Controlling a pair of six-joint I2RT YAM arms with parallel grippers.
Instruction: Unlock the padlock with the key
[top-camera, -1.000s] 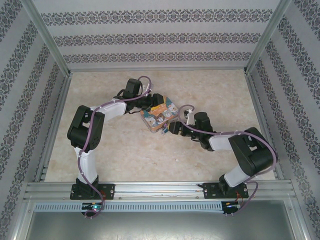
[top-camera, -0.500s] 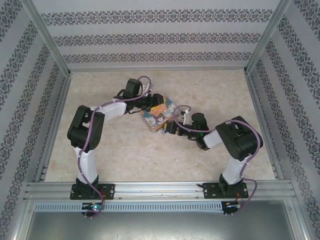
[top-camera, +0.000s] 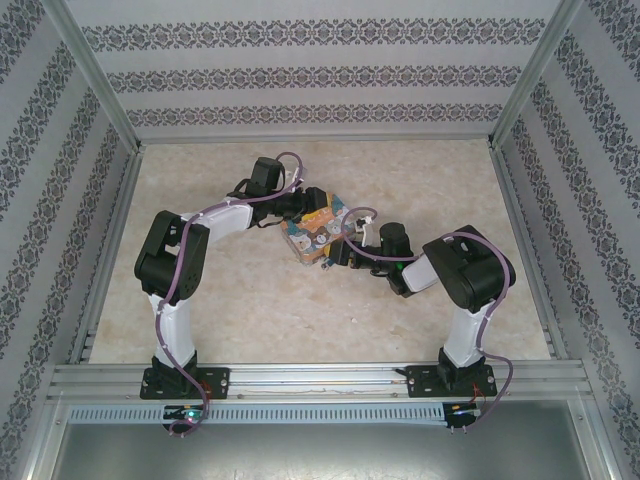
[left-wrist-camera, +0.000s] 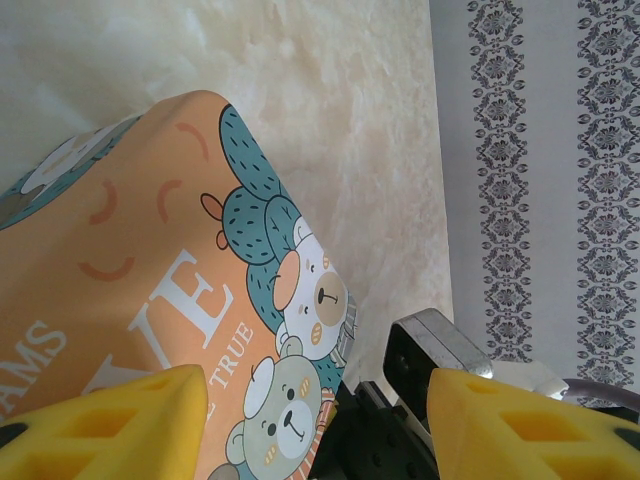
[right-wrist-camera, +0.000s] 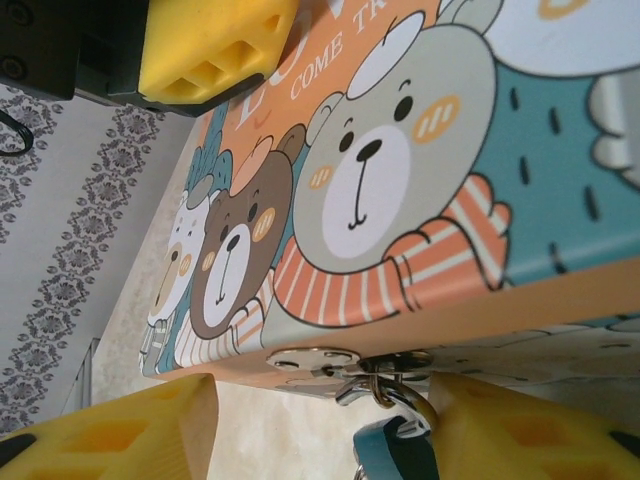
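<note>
Right claw (right-wrist-camera: 320, 430) stands open, its two yellow fingers (right-wrist-camera: 110, 430) spread wide at the near right edge of the tin (right-wrist-camera: 430, 150). Between them hangs the padlock (right-wrist-camera: 392, 452). Its blue-teal body sits just beside the finger on the right of the wrist view and well apart from the other, with neither pad closed on it. Its thin silver shackle (right-wrist-camera: 388, 388) runs up from the body, away from the claw, through the metal hasp (right-wrist-camera: 315, 360) on the tin's side wall. Beyond the hasp, the tin's lid with its cartoon bears stretches ahead of the claw.

Left claw (left-wrist-camera: 315, 415) is at the opposite, far left corner of the tin, also open. The orange lid lies against the finger on the left of its own view, while the other finger is clear of the tin. Bare counter (left-wrist-camera: 340, 120) shows ahead of this claw. Whether the touching finger presses on the lid, I cannot tell.
</note>
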